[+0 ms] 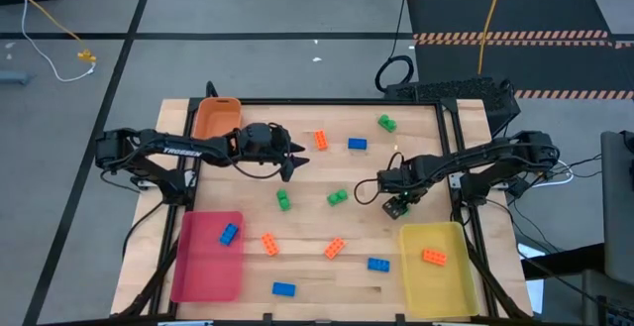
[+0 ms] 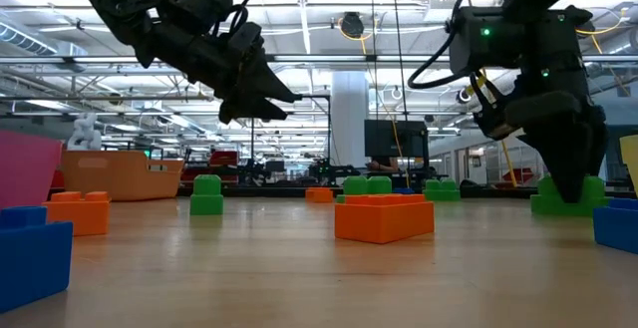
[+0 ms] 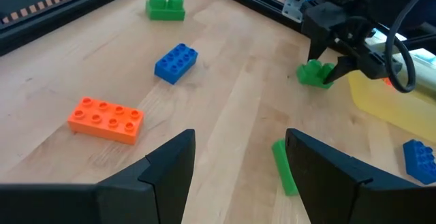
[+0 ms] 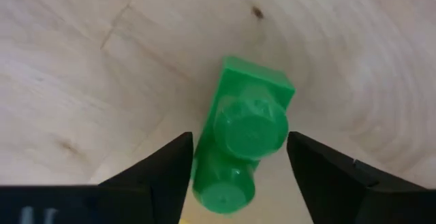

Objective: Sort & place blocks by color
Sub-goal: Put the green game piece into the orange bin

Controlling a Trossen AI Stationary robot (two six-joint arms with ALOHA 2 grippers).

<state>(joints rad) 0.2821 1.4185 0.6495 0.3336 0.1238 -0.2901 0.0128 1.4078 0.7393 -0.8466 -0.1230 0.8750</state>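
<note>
My right gripper [image 1: 398, 205] [image 4: 238, 139] is open and low over a green two-stud block [image 4: 242, 129] [image 2: 563, 203] that lies on the table just beyond the yellow tray [image 1: 436, 276]. Its fingers stand on either side of the block. My left gripper [image 1: 292, 158] [image 3: 238, 142] is open and raised above the table's far middle, touching nothing. Several more green, blue and orange blocks lie scattered on the wood. One blue block [image 1: 229, 233] sits in the pink tray [image 1: 203, 267], and one orange block [image 1: 433, 257] in the yellow tray. My right gripper comes at the green block [image 4: 225, 183] from above, pointing down, with one finger [image 4: 167, 173] at each long side. The block lies flat on the table, studs up. Whether the fingers touch it, I cannot tell.
An orange tray [image 1: 216, 118] stands at the far left corner. An orange block [image 1: 321, 140], a blue block [image 1: 357, 144] and a green block [image 1: 386, 122] lie far from me; two green blocks [image 1: 283, 199] [image 1: 337, 197] lie mid-table. Orange and blue blocks lie along the near edge.
</note>
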